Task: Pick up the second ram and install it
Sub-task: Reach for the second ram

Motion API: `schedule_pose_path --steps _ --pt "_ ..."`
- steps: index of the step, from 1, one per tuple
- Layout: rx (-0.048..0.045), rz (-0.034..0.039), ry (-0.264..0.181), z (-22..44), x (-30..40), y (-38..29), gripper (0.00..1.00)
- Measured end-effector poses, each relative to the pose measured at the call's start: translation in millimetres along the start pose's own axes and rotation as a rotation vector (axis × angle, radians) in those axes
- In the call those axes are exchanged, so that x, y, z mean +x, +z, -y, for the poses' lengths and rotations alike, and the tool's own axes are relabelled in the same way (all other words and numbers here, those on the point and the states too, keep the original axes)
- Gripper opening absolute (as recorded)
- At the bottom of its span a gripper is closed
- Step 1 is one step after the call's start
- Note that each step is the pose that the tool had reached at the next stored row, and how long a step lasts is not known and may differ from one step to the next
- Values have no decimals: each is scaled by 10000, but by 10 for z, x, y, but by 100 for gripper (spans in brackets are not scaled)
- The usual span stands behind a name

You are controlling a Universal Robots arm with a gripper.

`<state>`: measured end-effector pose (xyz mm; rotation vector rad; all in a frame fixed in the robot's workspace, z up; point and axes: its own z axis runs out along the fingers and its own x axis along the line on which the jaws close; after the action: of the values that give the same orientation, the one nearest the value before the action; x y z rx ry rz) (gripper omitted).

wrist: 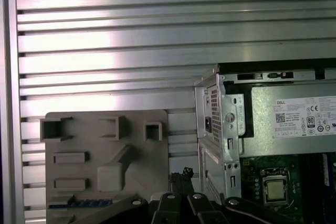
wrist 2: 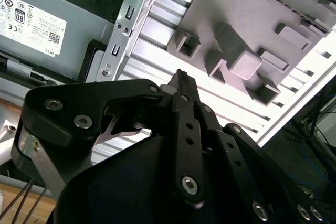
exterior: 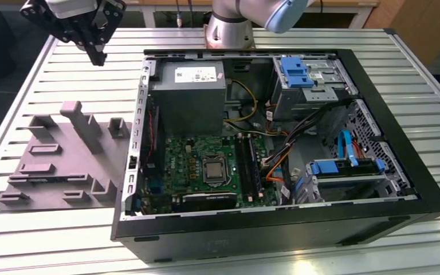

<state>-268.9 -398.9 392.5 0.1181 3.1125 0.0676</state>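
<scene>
The fingers [wrist 2: 187, 129] of the gripper [wrist 2: 182, 75] are seen pressed together to a single tip in the second wrist view, and nothing is held between them. In the exterior view the gripper [exterior: 98, 57] is poised high above the slatted table [exterior: 52, 229], beyond the far edge of the grey fixture block [exterior: 59, 154] and outside the open computer case [exterior: 281, 232].

The second ram [wrist: 89, 203] is seen standing on its long edge in the fixture block [wrist: 131, 150] in the first wrist view, well apart from the fingertips. The pick-up is therefore judged not yet begun; the approach is in hand.

A grasp would call for the jaws to be opened, brought over the stick and lined up across its thin upper edge. The memory slots [exterior: 248, 166] on the motherboard [exterior: 189, 166] are the judged destination.
</scene>
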Motion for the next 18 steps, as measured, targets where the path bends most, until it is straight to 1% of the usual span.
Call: schedule_pose_path --steps 8,18 --pt "-1 1 -1 3 42 2 11" --pt "-1 0 -1 9 112 5 11"
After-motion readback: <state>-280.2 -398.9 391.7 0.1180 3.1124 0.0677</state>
